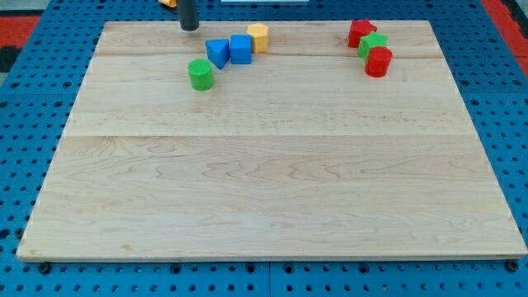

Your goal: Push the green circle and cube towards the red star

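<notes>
A green circle (200,74) lies at the upper left of the wooden board (264,190). Just above and to its right sit a blue triangle-like block (218,52) and a blue cube (240,49), touching each other. A yellow hexagon (258,37) touches the cube's upper right. The red star (359,31) lies at the upper right. My tip (190,29) stands at the board's top edge, above and slightly left of the green circle and left of the blue blocks, touching none of them.
A green star-like block (372,44) sits against the red star's lower right, and a red circle (379,62) sits just below it. An orange object (168,2) shows at the view's top edge, off the board. A blue pegboard (25,99) surrounds the board.
</notes>
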